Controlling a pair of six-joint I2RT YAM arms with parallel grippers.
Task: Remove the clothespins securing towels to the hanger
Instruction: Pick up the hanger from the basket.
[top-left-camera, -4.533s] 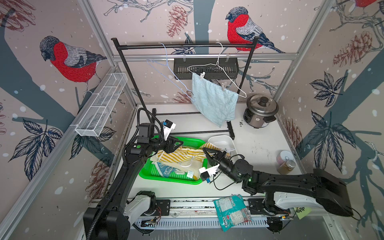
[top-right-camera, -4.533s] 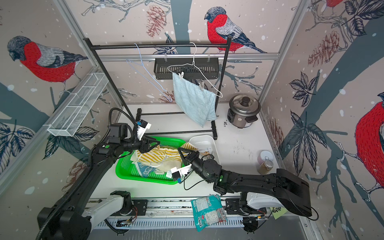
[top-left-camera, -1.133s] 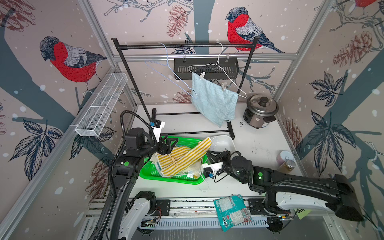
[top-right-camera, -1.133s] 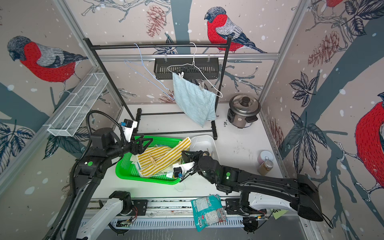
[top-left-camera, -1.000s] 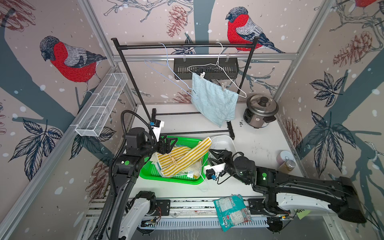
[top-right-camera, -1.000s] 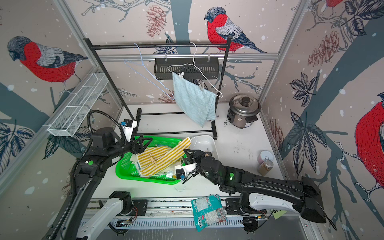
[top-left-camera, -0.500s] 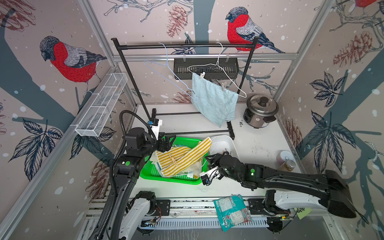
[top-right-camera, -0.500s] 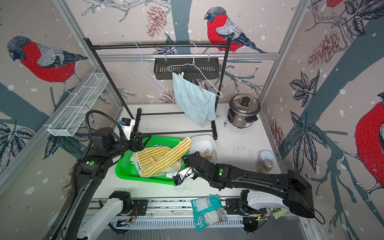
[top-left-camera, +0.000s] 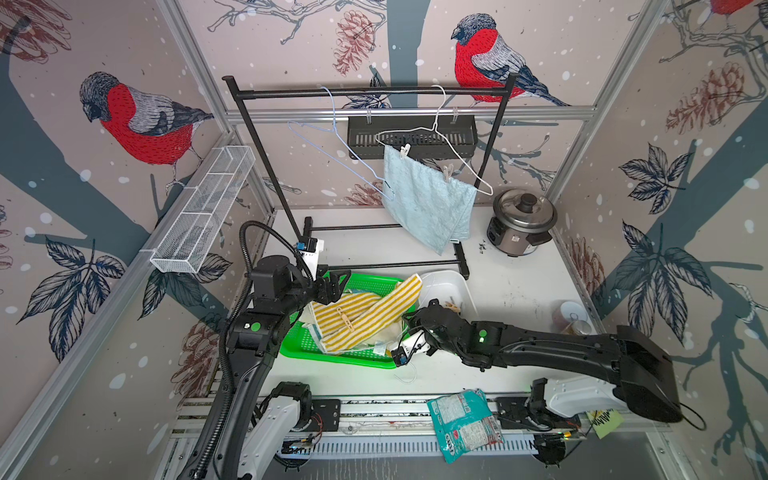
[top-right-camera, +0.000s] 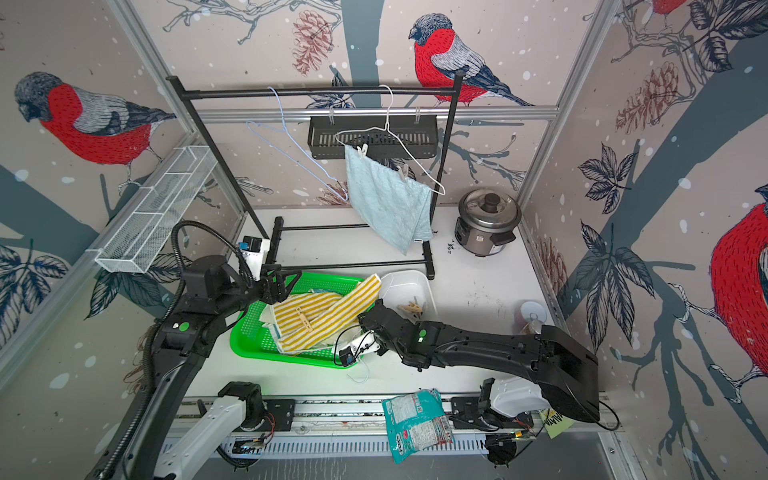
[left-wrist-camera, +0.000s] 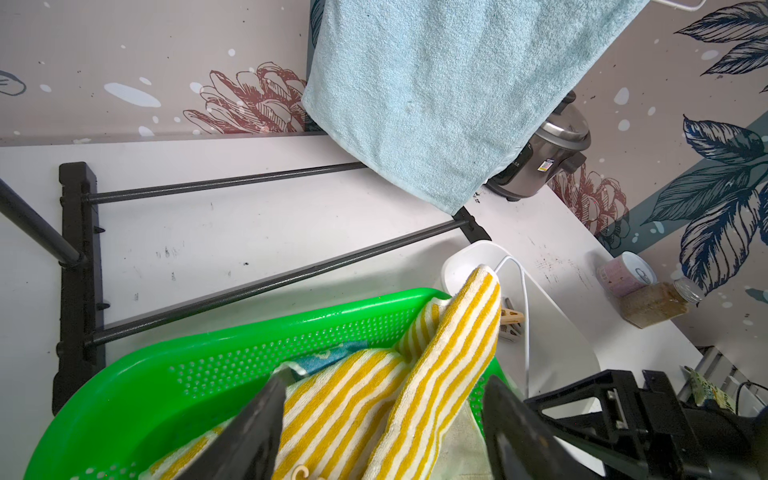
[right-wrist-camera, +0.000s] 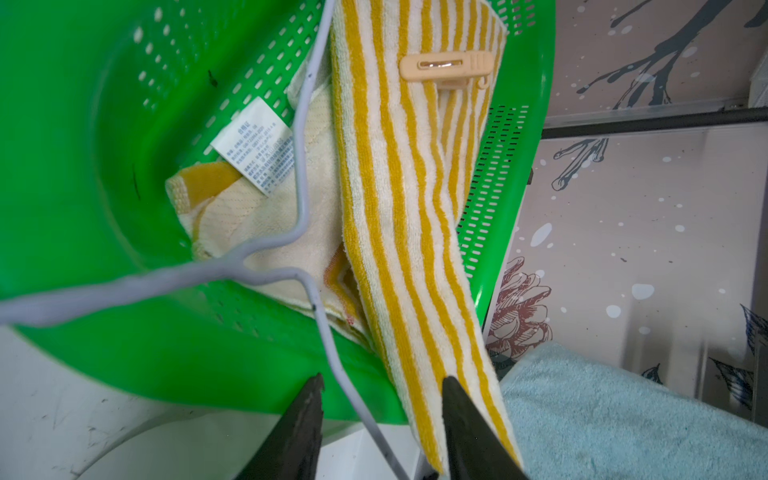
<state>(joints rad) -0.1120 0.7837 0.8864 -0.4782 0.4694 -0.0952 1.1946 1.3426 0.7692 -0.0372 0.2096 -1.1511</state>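
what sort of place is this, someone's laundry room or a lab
Most likely a robot lab test cell staged as a laundry corner, not a home: a left arm and right arm mounted on a rail, bird-print wall panels in aluminium framing, plus a clothes rack with a light-blue towel.

Our left arm rises from lower left, left gripper spread wide. Our right arm stretches from lower right to centre, right gripper parted less widely.
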